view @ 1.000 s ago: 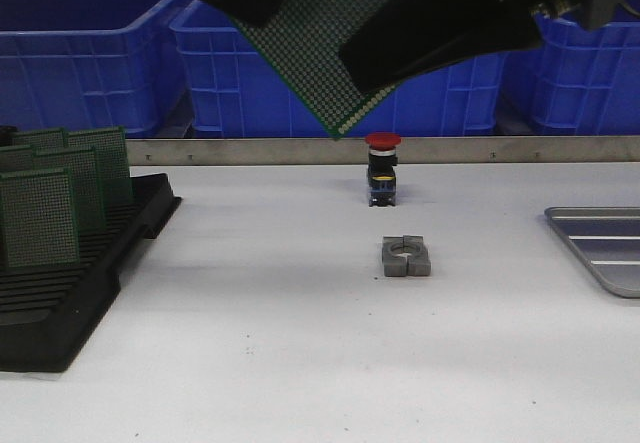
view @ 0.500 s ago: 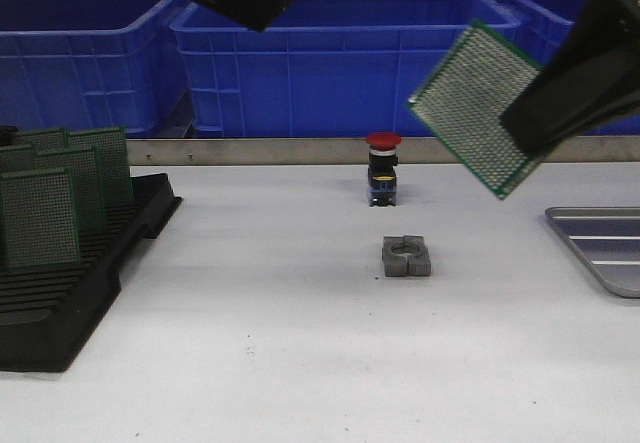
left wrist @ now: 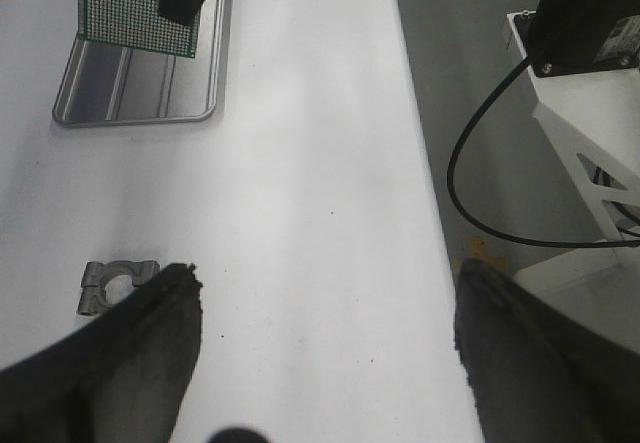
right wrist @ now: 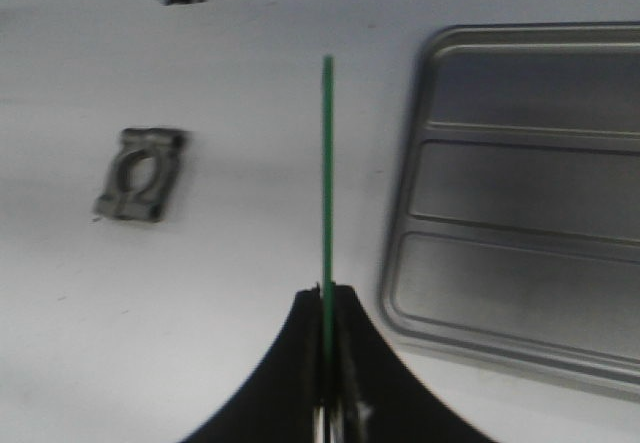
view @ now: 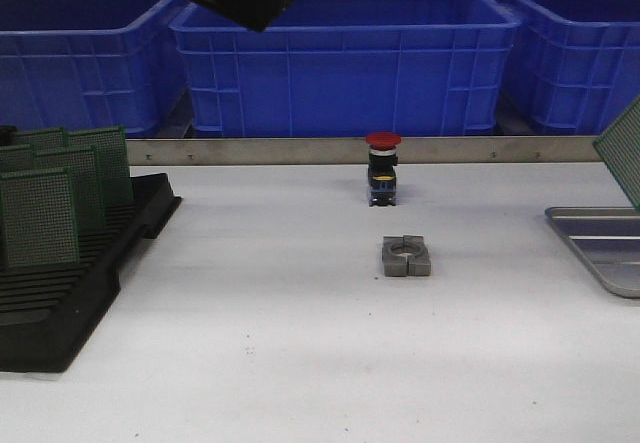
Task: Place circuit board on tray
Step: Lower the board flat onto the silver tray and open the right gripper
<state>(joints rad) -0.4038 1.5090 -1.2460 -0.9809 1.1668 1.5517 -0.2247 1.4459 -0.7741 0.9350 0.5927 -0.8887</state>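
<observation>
Right gripper [right wrist: 326, 308] clamps circuit board [right wrist: 327, 173] edge-on beside tray [right wrist: 520, 203]; front view crops both; left gripper [left wrist: 325, 343] apart.

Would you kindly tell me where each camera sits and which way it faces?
Front view: faces forward over the table; left arm overhead.
Left wrist view: looks down past the open left claw toward the tray.
Right wrist view: looks down past the right claw pinching the circuit board.
All share the grey clamp block.
</observation>
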